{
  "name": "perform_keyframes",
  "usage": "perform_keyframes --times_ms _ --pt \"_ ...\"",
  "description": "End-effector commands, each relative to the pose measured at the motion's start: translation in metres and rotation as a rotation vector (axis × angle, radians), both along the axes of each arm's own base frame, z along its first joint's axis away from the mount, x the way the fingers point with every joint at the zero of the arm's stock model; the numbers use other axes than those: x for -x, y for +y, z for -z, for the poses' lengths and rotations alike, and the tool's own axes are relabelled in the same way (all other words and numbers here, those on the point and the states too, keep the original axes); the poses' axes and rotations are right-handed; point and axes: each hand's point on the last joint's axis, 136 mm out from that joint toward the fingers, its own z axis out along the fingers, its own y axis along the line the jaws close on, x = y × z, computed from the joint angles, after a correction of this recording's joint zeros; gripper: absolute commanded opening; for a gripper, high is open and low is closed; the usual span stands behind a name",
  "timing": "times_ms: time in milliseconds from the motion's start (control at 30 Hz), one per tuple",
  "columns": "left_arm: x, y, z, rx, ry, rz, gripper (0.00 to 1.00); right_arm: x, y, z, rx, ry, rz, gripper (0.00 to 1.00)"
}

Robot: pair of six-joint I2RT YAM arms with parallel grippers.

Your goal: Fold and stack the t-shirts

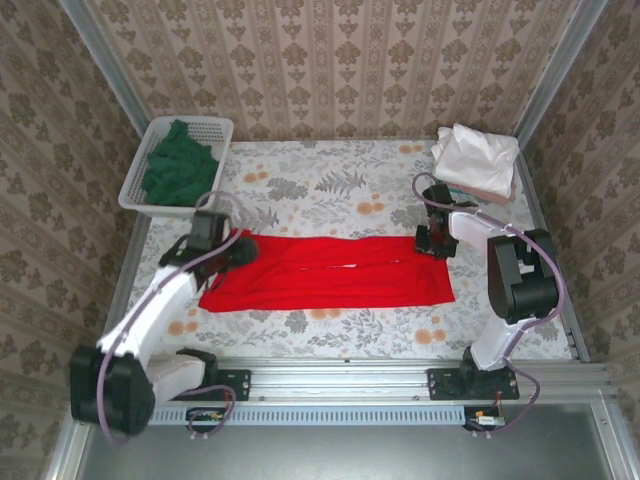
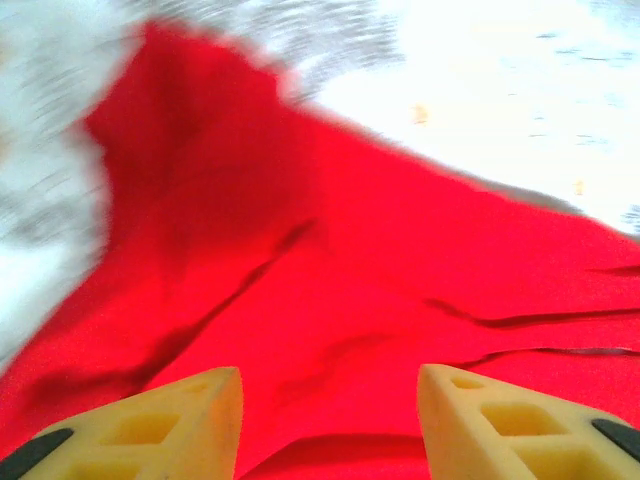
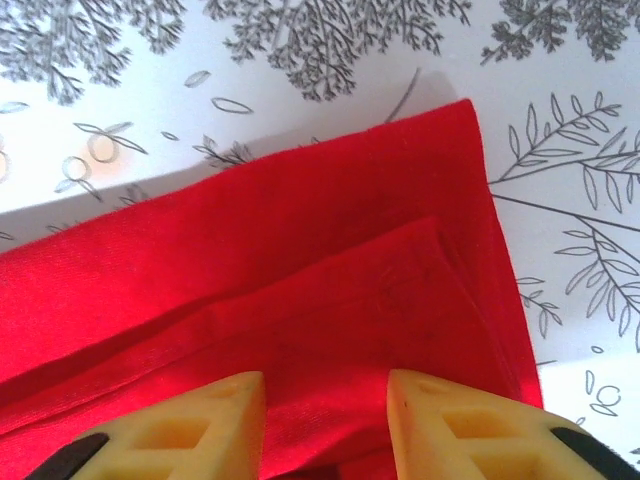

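Observation:
A red t-shirt (image 1: 330, 272) lies folded into a long strip across the middle of the table. My left gripper (image 1: 240, 250) hovers over its left end, open, with red cloth (image 2: 350, 260) lying flat below the gap between the fingers (image 2: 330, 385). My right gripper (image 1: 435, 243) is at the strip's right end. Its jaws stand apart (image 3: 325, 385) and the layered red cloth (image 3: 300, 260) runs between the fingertips. A dark green t-shirt (image 1: 180, 168) is bunched in the basket. Folded white t-shirts (image 1: 478, 160) are stacked at the back right.
The white mesh basket (image 1: 135, 195) stands at the back left corner. The table (image 1: 330, 190) has a floral cover and is closed in by patterned walls. A metal rail runs along the near edge by the arm bases.

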Motion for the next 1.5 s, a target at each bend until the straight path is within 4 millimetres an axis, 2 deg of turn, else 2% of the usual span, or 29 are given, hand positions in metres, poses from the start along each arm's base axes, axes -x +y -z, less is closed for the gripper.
perform_keyframes --times_ms 0,33,100,133,200,233,300,367,433,567,600,667,733,767,800,867,933,1000,1067,1133,1233,1267,1367,1467 --pt "-0.033 -0.063 -0.016 0.074 -0.083 0.136 0.52 0.017 -0.006 0.005 0.014 0.041 0.018 0.29" --pt "-0.035 -0.090 -0.013 0.088 -0.084 0.189 0.52 0.019 -0.007 0.006 0.019 0.034 0.028 0.28" --pt "-0.045 -0.125 -0.004 0.096 -0.087 0.258 0.52 0.020 -0.009 0.003 0.014 -0.005 0.044 0.25" --pt "-0.049 -0.139 0.008 0.088 -0.061 0.285 0.51 0.016 -0.009 0.002 0.007 -0.024 0.050 0.23" --pt "-0.057 -0.156 0.031 0.081 -0.003 0.314 0.47 0.017 -0.012 0.004 0.006 0.000 0.056 0.19" --pt "-0.060 -0.158 0.048 0.071 0.033 0.313 0.46 0.016 -0.014 0.004 0.010 -0.001 0.059 0.17" --pt "-0.064 -0.152 0.074 0.044 0.082 0.294 0.45 0.027 -0.021 0.005 0.027 0.034 0.082 0.15" --pt "-0.064 -0.135 0.097 0.010 0.127 0.251 0.44 0.034 -0.027 0.001 0.029 0.026 0.116 0.12" --pt "-0.063 -0.117 0.113 0.007 0.151 0.205 0.44 0.038 -0.028 0.001 0.012 0.018 0.135 0.11" --pt "-0.063 -0.088 0.133 0.003 0.182 0.136 0.44 0.045 -0.030 0.003 0.016 0.043 0.154 0.08" --pt "-0.062 -0.086 0.136 -0.005 0.189 0.133 0.44 0.045 -0.030 0.001 0.020 0.035 0.156 0.10" --pt "-0.061 -0.086 0.141 -0.005 0.197 0.133 0.42 0.044 -0.030 -0.008 0.015 0.006 0.159 0.29" --pt "-0.062 -0.085 0.143 -0.013 0.200 0.126 0.42 0.041 -0.029 -0.022 0.016 -0.023 0.153 0.32" --pt "-0.064 -0.087 0.144 -0.014 0.199 0.128 0.42 0.039 -0.028 -0.031 0.019 -0.046 0.147 0.32" --pt "-0.072 -0.078 0.144 -0.011 0.197 0.103 0.42 0.037 -0.027 -0.037 0.028 -0.061 0.141 0.33" --pt "-0.080 -0.082 0.141 -0.008 0.188 0.109 0.42 0.032 -0.018 -0.059 0.042 -0.111 0.110 0.34" --pt "-0.086 -0.087 0.134 -0.003 0.180 0.121 0.42 0.018 0.002 -0.074 0.016 -0.181 0.062 0.36" --pt "-0.093 -0.090 0.119 0.005 0.148 0.125 0.42 0.004 0.028 -0.076 -0.043 -0.211 0.000 0.37" --pt "-0.098 -0.089 0.096 0.011 0.109 0.123 0.49 -0.006 0.049 -0.062 -0.073 -0.182 -0.044 0.38" --pt "-0.097 -0.084 0.071 -0.002 0.057 0.119 0.58 -0.012 0.055 -0.045 -0.077 -0.160 -0.050 0.38" --pt "-0.088 -0.069 0.038 -0.013 -0.008 0.106 0.71 -0.015 0.045 -0.012 -0.046 -0.095 -0.028 0.38" --pt "-0.083 -0.065 0.030 -0.012 -0.024 0.108 0.78 -0.016 0.042 -0.003 -0.047 -0.069 -0.020 0.38" --pt "-0.066 -0.040 0.016 -0.048 -0.041 0.066 0.87 -0.014 0.030 0.011 -0.024 -0.032 0.004 0.38" --pt "-0.047 -0.004 0.017 -0.093 -0.034 -0.018 0.95 -0.010 0.020 0.013 -0.026 -0.026 0.041 0.38"
